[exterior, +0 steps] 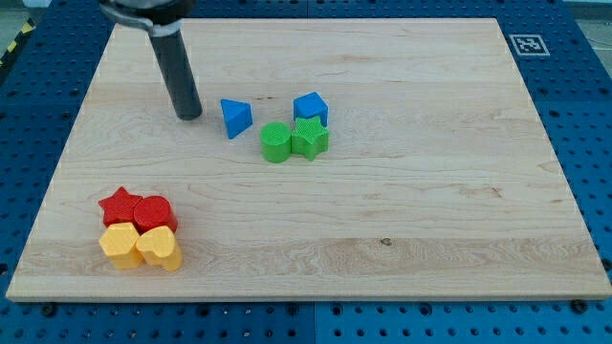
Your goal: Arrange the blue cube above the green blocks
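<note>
The blue cube sits just above the green star block, touching it. A green round block lies against the star's left side. A blue triangular block lies a little to the left of the green blocks. My tip rests on the board to the left of the blue triangular block, with a small gap between them. It is well left of the blue cube.
A red star block, a red round block, a yellow hexagonal block and a yellow heart block cluster at the bottom left. A marker tag is at the board's top right corner.
</note>
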Robot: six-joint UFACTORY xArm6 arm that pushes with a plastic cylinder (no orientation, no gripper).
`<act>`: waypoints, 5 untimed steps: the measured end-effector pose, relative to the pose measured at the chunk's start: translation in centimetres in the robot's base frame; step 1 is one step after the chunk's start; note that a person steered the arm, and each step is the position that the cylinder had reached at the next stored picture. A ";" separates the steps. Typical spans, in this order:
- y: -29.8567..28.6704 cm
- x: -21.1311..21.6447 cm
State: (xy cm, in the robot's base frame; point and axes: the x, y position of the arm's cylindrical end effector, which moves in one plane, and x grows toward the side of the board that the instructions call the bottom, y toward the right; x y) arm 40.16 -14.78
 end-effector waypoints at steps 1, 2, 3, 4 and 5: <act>4.8 0.5; 10.2 0.5; 10.4 0.5; 7.5 0.0; 7.5 -3.6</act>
State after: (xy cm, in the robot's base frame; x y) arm 36.59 -7.32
